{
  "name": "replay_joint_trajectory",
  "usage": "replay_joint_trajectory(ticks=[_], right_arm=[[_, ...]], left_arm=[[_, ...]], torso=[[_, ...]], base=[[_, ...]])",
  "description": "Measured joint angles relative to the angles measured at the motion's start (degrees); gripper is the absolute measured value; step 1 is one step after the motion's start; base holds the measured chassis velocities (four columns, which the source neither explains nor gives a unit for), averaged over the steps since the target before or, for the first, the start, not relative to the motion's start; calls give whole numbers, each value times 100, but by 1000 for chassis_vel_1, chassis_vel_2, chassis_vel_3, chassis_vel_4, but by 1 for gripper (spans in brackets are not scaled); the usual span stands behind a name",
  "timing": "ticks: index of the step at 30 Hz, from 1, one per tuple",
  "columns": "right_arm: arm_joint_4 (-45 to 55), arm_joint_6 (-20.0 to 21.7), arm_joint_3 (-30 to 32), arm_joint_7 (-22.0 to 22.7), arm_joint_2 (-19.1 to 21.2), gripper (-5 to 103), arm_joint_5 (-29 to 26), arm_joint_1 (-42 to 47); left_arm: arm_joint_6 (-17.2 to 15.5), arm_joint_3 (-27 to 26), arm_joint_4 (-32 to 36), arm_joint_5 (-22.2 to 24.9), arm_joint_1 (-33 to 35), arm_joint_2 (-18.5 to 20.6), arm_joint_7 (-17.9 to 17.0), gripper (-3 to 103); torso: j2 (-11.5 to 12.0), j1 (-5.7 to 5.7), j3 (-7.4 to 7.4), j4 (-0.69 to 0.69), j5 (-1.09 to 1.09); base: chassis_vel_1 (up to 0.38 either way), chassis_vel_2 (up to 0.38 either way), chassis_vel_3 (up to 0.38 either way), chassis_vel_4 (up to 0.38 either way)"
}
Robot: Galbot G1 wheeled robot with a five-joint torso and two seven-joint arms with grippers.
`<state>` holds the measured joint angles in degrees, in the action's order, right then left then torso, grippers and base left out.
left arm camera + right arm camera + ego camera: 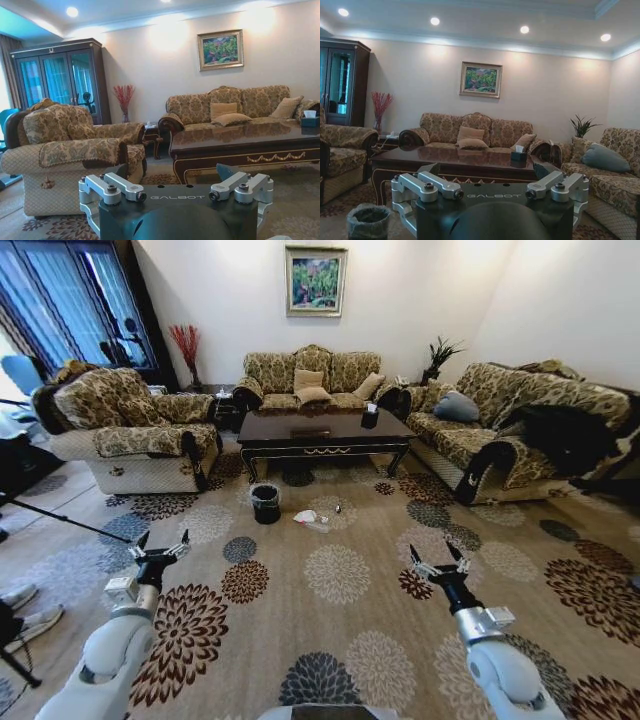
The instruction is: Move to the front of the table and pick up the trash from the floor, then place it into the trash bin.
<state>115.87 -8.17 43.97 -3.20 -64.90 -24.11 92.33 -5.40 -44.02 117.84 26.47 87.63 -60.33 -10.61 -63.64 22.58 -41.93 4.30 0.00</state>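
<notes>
Patterned floor [340,570] stretches ahead of me to the dark coffee table [325,430] at upper centre. I see the trash [311,519] lying mid-frame just right of the trash bin [265,503]. Left hand [160,545] and right hand [437,560] hover well up, both spread wide.

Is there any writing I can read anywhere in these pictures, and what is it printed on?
"GALBOT": on the dark body of the left gripper, in the left wrist view.
"GALBOT": on the dark body of the right gripper, in the right wrist view.
No other writing is legible; the framed painting shows no readable text.
</notes>
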Motion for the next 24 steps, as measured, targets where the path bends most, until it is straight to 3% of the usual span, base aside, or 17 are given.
replay_joint_trajectory(ticks=[15, 24], right_arm=[[30, 9, -103, 24, -126, 100, 10, 28], [41, 18, -98, 55, -151, 100, -14, 44]], left_arm=[[75, -11, 13, 7, 109, -96, 18, 100], [109, 46, 22, 27, 125, -147, 62, 100]], torso=[[8, -4, 4, 1, 0], [206, -98, 105, 1, 0]], base=[[0, 0, 0, 0], [0, 0, 0, 0]])
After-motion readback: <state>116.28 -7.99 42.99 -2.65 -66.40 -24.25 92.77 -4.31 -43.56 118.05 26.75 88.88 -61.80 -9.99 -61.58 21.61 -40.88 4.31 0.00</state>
